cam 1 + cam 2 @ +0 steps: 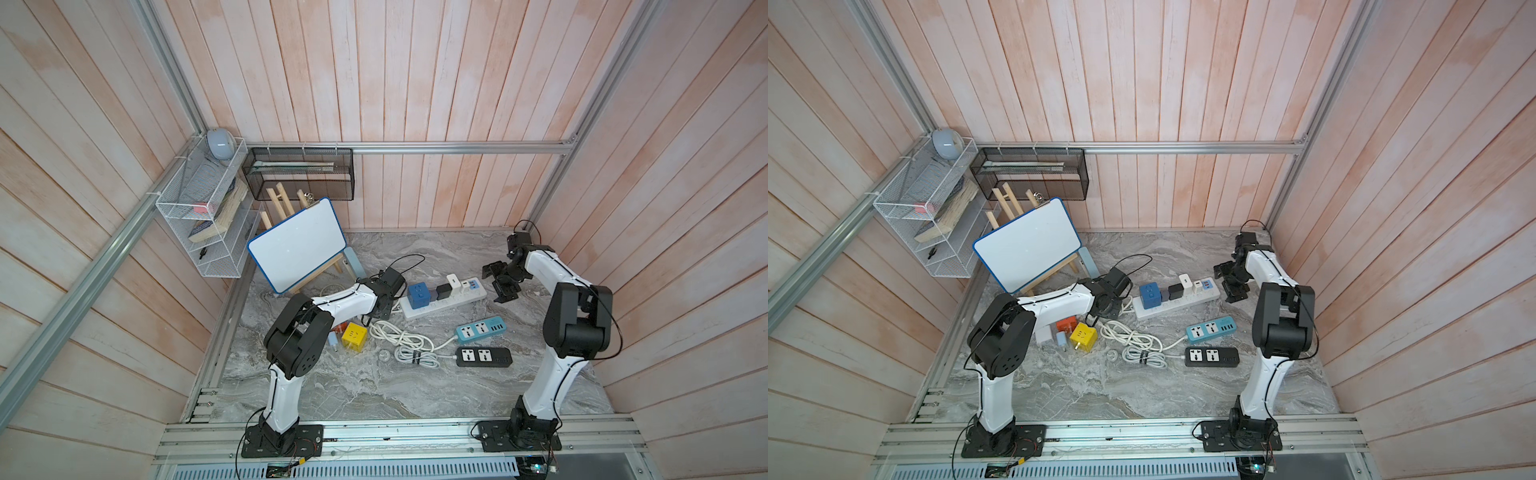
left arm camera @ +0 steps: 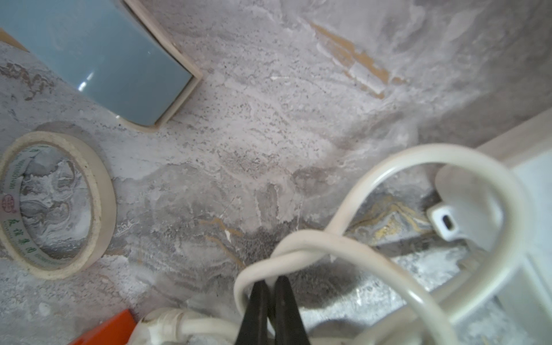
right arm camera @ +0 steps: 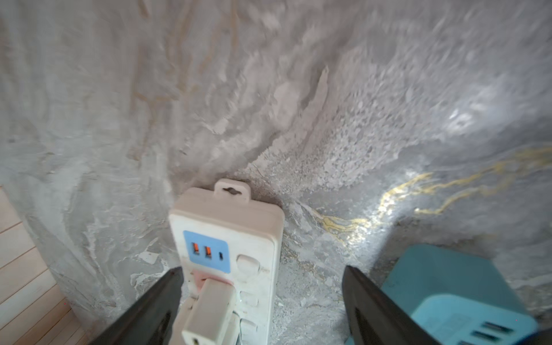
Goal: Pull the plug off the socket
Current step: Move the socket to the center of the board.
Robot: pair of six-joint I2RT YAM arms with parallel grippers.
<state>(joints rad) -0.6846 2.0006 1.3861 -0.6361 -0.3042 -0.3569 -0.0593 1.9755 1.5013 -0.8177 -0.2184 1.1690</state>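
White plug [image 3: 209,310] sits pushed into the white socket strip [image 1: 434,308], near the strip's blue USB panel [image 3: 206,251]. The strip lies towards the back of the marbled tabletop [image 1: 374,395], which fills the floor of the wood-panelled booth. Two white-and-black arms rise from the front rail. The left arm [image 1: 336,303] reaches across to the strip's cord end; the right arm [image 1: 544,270] bends round to the opposite end. A whiteboard [image 1: 297,243] leans on a wooden easel in the back left corner, under a white wire rack [image 1: 199,224] and a black mesh basket [image 1: 299,174] on the walls.

In both top views the strip lies at a slant, carrying a blue cube adapter [image 1: 418,294], a black charger [image 1: 444,289] and then the white plug, in a row. Nearer the front lie a blue strip [image 1: 482,328] and a black strip [image 1: 484,356], side by side, with a loose coil of white cord [image 1: 403,340] to their left and a yellow cube [image 1: 354,337] beyond it.

The right gripper [image 3: 262,268] hangs just off the strip's end with its fingers spread wide, gripping nothing; in the right wrist view the plug and the strip's end show between them. The left gripper [image 2: 270,279] has its fingers pressed together, with white cord looping across their tips; whether the cord is caught there I cannot tell. A tape roll [image 2: 56,206] lies flat on the tabletop nearby.
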